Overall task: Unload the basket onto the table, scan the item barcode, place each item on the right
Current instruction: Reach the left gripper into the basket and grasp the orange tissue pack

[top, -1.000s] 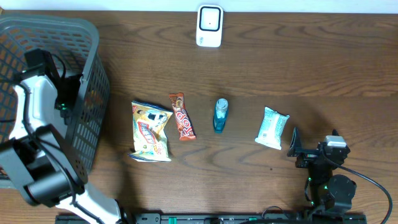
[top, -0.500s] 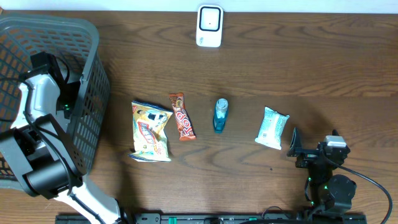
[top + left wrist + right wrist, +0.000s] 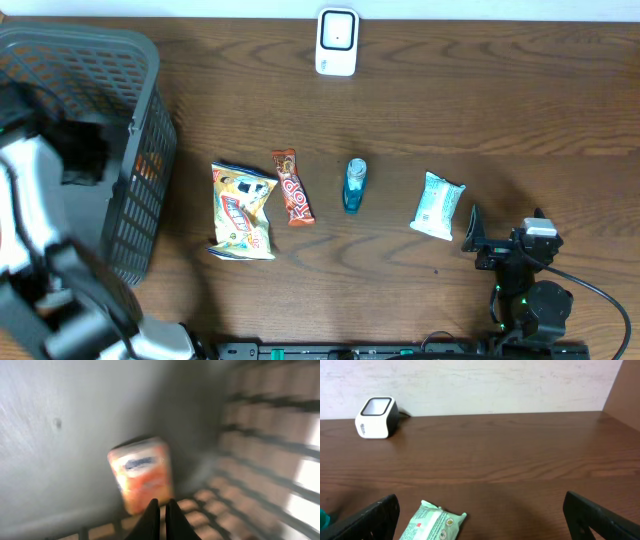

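Orange packet lies on grey basket floor; left gripper jaws together, empty, just beside it. Right gripper jaws wide apart near green-white packet.

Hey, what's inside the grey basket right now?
An orange packet lies on the floor of the basket, with the left gripper shut close to it, holding nothing. From overhead the left arm covers much of the rest.

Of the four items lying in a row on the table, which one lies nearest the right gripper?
The white-and-green packet at the row's right end; the blue bottle, chocolate bar and snack bag lie farther left.
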Controlling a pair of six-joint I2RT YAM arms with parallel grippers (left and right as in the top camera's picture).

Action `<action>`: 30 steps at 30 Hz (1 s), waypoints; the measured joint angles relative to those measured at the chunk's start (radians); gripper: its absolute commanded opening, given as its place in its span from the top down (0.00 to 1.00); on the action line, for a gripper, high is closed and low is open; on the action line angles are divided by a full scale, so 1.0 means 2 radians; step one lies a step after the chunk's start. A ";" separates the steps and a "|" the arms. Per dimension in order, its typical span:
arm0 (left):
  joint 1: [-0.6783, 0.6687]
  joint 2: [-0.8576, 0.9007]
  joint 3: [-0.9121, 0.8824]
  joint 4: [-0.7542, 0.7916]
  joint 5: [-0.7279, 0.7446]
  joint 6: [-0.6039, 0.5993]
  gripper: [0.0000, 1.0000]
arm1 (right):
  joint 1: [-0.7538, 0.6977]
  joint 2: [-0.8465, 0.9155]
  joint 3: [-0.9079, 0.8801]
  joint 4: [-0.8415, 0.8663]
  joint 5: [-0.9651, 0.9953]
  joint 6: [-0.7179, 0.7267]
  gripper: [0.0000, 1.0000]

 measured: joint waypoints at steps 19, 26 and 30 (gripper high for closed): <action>-0.028 -0.040 0.005 0.010 -0.017 0.047 0.02 | 0.000 0.000 0.000 0.000 0.000 0.000 0.01; -0.040 0.090 0.004 0.010 0.036 0.035 0.02 | 0.000 0.000 0.000 0.000 0.000 0.000 0.01; -0.043 0.132 0.003 0.022 0.050 0.021 0.02 | 0.000 0.000 0.000 0.000 0.000 0.000 0.01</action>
